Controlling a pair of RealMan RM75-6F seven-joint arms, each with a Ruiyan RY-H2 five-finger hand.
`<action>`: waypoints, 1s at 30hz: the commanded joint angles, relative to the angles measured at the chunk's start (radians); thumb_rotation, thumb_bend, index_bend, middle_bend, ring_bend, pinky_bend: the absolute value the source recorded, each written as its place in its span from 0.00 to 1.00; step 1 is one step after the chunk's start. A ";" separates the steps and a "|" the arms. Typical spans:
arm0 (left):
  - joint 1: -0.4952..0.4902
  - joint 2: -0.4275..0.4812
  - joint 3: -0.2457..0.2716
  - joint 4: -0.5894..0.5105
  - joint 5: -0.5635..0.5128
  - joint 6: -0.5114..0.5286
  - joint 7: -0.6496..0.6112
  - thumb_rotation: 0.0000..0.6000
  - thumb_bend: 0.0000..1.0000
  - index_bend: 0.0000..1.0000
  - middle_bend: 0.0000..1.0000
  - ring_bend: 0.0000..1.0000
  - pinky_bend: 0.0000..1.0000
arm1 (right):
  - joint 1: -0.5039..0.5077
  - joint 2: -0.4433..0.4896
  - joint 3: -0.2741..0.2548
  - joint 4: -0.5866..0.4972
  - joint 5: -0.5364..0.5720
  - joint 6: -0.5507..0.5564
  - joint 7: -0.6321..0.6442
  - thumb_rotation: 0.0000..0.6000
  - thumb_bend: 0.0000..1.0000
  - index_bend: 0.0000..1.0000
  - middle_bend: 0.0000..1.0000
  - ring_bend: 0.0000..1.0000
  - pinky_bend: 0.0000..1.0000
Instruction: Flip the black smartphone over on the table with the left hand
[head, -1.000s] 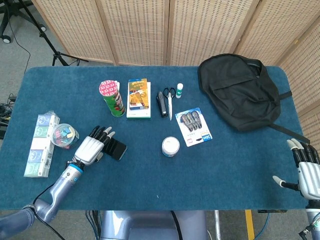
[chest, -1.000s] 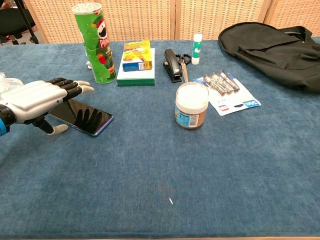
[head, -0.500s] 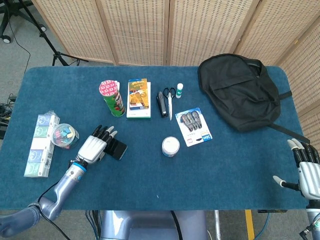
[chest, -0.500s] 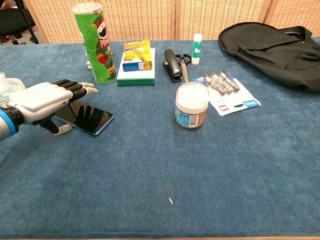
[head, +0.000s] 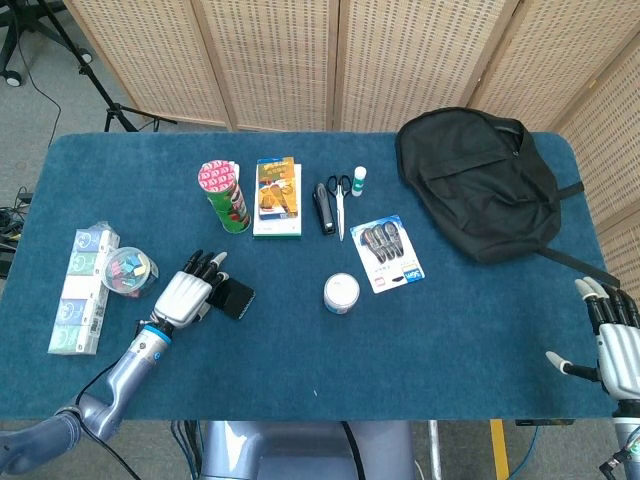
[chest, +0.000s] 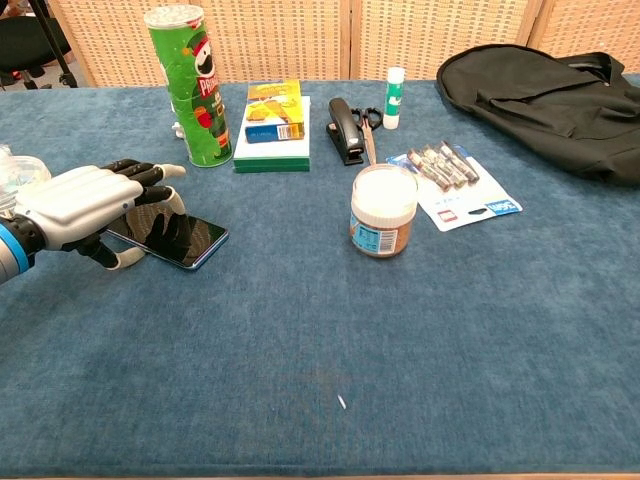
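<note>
Your left hand (chest: 80, 205) is half closed, fingers over the black smartphone (chest: 180, 238), lying on the blue desk (chest: 400, 340); wicker screens (head: 300, 60) behind.

A rectangular table covered in deep blue carpet-like cloth (head: 420, 340) fills the middle. At twelve o'clock stands a folding screen of woven tan wicker panels (head: 300, 60); grey floor (head: 40, 100) and black stand legs (head: 95, 85) show at ten o'clock.

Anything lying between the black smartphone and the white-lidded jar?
Nothing: only bare blue tablecloth between the black smartphone and the white-lidded jar, clearest in the chest view.
</note>
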 joint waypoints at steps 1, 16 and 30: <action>0.000 -0.007 0.004 0.014 0.004 0.006 -0.009 1.00 0.67 0.44 0.00 0.00 0.00 | 0.000 0.000 0.000 0.000 0.000 0.000 0.000 1.00 0.00 0.00 0.00 0.00 0.00; -0.032 0.008 -0.016 0.013 0.017 0.035 0.044 1.00 0.82 0.56 0.00 0.00 0.00 | 0.001 0.004 0.000 -0.001 0.002 -0.005 0.013 1.00 0.00 0.00 0.00 0.00 0.00; -0.124 -0.026 -0.116 0.001 -0.050 0.000 0.208 1.00 0.48 0.02 0.00 0.00 0.00 | 0.006 0.006 0.002 0.001 0.017 -0.023 0.019 1.00 0.00 0.00 0.00 0.00 0.00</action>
